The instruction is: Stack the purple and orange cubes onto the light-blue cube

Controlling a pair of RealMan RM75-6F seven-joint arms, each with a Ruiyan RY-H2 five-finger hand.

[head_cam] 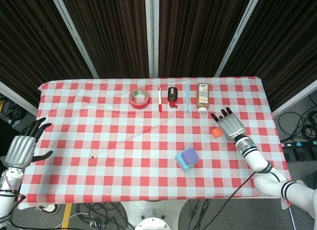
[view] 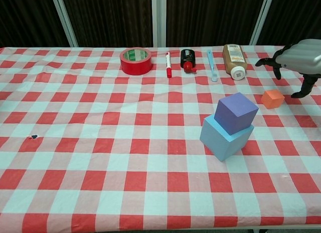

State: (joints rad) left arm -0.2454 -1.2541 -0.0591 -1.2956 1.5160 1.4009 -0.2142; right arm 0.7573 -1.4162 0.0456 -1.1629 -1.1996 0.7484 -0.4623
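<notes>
Fingers (view: 266,61) of the right hand (head_cam: 231,126) are spread apart and hold nothing, hovering just beside and above the orange cube (head_cam: 216,132), which sits alone on the checked surface (head_cam: 99,136), apart from the purple cube (head_cam: 189,155) already resting on the light-blue cube (head_cam: 181,162). To do this pickup well, I judge the hand should lower squarely over the small cube, close thumb and fingers on opposite faces, and lift straight so it can be set centred on the slightly skewed purple one. Over at the surface's near left edge, the left hand (head_cam: 21,150) hangs released and idle, touching nothing.
</notes>
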